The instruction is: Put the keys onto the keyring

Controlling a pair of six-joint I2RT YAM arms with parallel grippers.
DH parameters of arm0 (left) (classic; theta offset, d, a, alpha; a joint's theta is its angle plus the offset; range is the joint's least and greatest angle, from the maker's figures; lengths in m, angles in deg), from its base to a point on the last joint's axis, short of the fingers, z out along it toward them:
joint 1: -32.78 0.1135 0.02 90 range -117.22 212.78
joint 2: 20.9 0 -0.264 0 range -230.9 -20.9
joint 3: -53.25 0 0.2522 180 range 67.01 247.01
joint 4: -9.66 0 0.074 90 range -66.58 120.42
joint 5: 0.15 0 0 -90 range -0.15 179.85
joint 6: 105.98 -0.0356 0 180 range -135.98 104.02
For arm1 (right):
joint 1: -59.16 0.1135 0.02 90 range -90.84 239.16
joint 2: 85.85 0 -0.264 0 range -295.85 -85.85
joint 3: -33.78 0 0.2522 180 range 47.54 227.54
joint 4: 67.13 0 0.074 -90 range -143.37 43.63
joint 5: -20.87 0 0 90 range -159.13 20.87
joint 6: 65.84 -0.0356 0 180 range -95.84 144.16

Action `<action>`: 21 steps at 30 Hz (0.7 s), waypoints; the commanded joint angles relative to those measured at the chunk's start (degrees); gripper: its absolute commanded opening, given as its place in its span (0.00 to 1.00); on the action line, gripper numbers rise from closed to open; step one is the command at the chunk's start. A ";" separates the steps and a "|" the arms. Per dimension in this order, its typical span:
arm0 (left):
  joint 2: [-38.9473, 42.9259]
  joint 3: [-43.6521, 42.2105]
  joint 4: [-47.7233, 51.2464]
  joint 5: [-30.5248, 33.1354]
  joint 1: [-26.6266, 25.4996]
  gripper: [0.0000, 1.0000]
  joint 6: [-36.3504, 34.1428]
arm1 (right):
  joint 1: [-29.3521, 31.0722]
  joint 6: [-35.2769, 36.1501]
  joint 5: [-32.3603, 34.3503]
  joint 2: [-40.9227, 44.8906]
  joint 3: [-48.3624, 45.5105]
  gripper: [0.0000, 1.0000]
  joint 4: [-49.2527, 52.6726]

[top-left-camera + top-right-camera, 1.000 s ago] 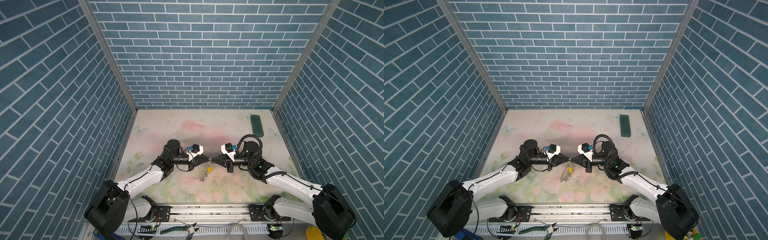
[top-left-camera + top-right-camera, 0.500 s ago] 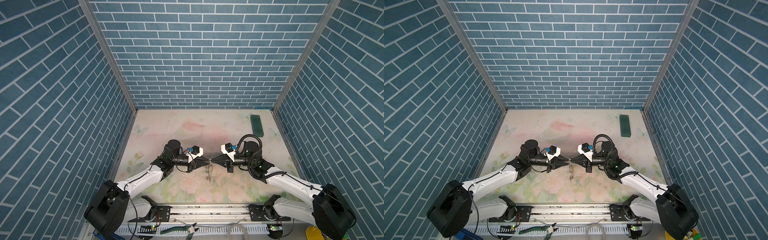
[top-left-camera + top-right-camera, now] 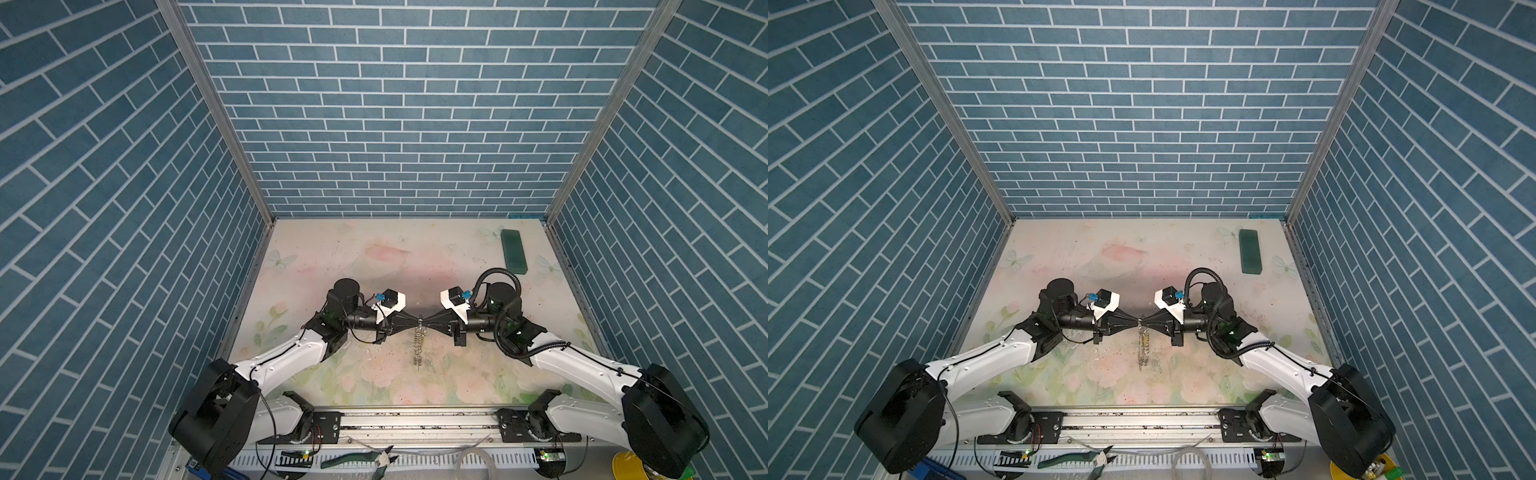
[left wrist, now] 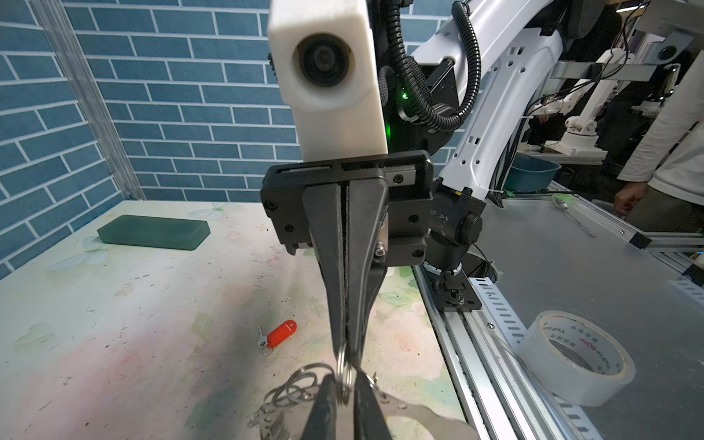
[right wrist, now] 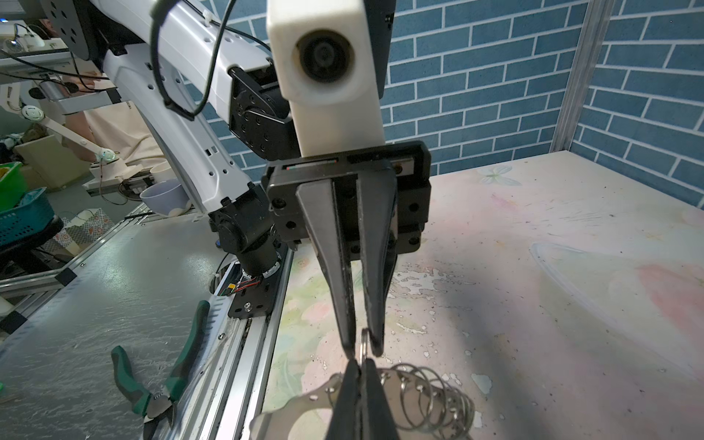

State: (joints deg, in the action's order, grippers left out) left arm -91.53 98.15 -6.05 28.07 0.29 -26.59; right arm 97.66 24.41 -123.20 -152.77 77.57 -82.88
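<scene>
While hanging above the surface's [image 3: 374, 257] middle: keyring [image 3: 418, 347], held by one silver clip [image 4: 344, 375].
Right gripper [image 4: 344, 353]: jaws clamped on that clip.
Left gripper [image 5: 364, 348]: jaws narrowly astride it; grip unclear.
Red key [image 4: 280, 334]: flat on the surface.
Tape roll [image 4: 575, 358]: reads "YuPin BOPP".

Green block [image 3: 513, 252], pliers [image 5: 160, 407], tape roll [image 4: 609, 362]

Left gripper [image 3: 414, 323]: is pointing level from the left, its tip meeting the other's over the middle of the table [image 3: 332, 257].
Right gripper [image 3: 428, 323]: is pointing in from the right, tip to tip with it.
Keyring [image 3: 419, 347]: is hanging edge-on from that meeting point, silver clips dangling.
Green block [image 3: 514, 257]: is lying flat near the far right corner.
Pliers [image 3: 357, 457]: are lying in front of the rail [image 3: 415, 419].
</scene>
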 commanded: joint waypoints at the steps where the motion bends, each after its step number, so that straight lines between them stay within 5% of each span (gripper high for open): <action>1: -0.42 -0.01 -0.21 -1.07 0.37 0.18 -0.13 | 0.19 0.36 -1.62 -0.02 -0.10 0.00 -3.91; 21: -1.55 0.37 -1.37 -1.32 0.28 0.09 1.11 | 1.23 -1.13 -1.92 -1.47 -0.23 0.00 -7.22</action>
State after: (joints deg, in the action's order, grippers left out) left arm -92.64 98.15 -6.20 27.76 0.29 -25.83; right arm 98.32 24.02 -123.46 -154.28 77.57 -85.94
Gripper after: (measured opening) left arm 0.090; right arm 0.041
